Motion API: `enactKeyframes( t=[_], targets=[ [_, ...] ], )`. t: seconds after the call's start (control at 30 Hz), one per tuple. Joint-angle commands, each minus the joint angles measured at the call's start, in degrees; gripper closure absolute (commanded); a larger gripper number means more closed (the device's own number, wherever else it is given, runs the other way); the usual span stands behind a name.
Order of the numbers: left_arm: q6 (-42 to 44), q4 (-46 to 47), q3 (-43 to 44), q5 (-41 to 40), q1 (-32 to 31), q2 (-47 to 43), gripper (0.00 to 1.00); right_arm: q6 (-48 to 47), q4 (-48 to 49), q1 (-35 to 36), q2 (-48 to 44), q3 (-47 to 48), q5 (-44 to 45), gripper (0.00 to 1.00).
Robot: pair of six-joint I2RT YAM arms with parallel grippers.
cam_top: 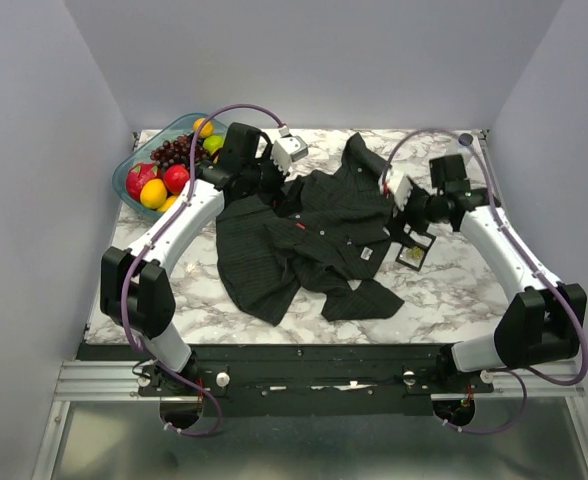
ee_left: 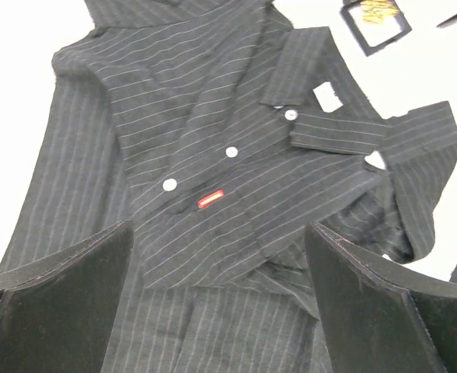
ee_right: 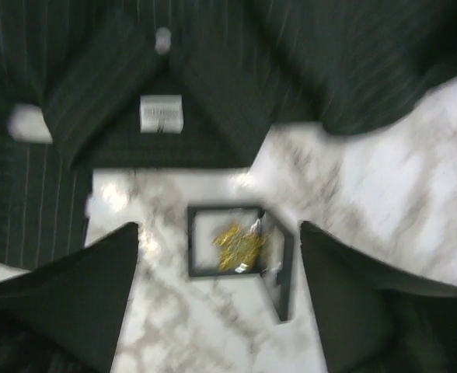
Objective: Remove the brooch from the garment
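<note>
The garment (cam_top: 304,240), a black pinstriped shirt with white buttons, lies crumpled mid-table. It fills the left wrist view (ee_left: 213,140) and the top of the right wrist view (ee_right: 213,70). The brooch (ee_right: 240,247), a small gold piece, lies inside an open black frame box (ee_right: 205,272) on the marble beside the shirt. It also shows in the top view (cam_top: 412,256) and the left wrist view (ee_left: 375,11). My left gripper (cam_top: 274,188) (ee_left: 219,230) is open and empty above the shirt's upper left part. My right gripper (cam_top: 410,218) (ee_right: 219,227) is open and empty just above the frame box.
A blue-green basket (cam_top: 132,168) of fruit stands at the back left. The shirt carries a small red tag (ee_left: 211,199) and a white label (ee_right: 161,114). Grey walls close three sides. Bare marble (cam_top: 474,290) lies right of the frame box.
</note>
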Motion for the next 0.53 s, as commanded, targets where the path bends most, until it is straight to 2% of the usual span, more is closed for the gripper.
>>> enactKeyframes(
  t=[0.0,0.03,0.1,0.13,0.17,0.2,0.23,0.27,0.5],
  targets=[
    [-1.44,0.28,1.84,-7.17,3.39,0.20,0.01,19.11,1.73,0.43,1.05,12.46,-15.01,0.00],
    [-2.23,0.37,2.37,-7.87,4.45,0.38,0.01,22.10,3.14,0.35,2.19,17.09,-14.58,0.00],
    [-4.86,0.37,4.04,-8.84,8.21,0.91,0.01,30.36,8.32,0.43,3.07,20.64,-12.13,0.00],
    [-5.84,0.37,4.74,-8.85,9.54,0.99,0.01,33.87,10.60,0.43,3.77,23.44,-5.76,0.00],
    [-6.80,0.98,5.88,-8.93,10.77,1.17,0.01,41.65,14.80,0.35,4.04,24.51,-1.08,0.00],
    [-7.68,1.42,6.24,-8.85,12.35,1.08,0.01,45.38,16.15,0.34,4.48,25.48,3.75,0.00],
    [-9.52,1.86,6.59,-8.93,14.72,1.08,0.01,48.64,16.85,0.34,4.83,26.62,12.41,0.00],
    [-10.06,2.82,7.29,-9.11,16.04,1.17,0.01,51.19,16.95,0.43,5.88,28.98,15.11,0.00],
    [-9.80,3.54,11.86,-11.40,19.40,3.72,0.01,51.92,19.49,0.34,5.54,30.50,19.27,0.00]
  ],
)
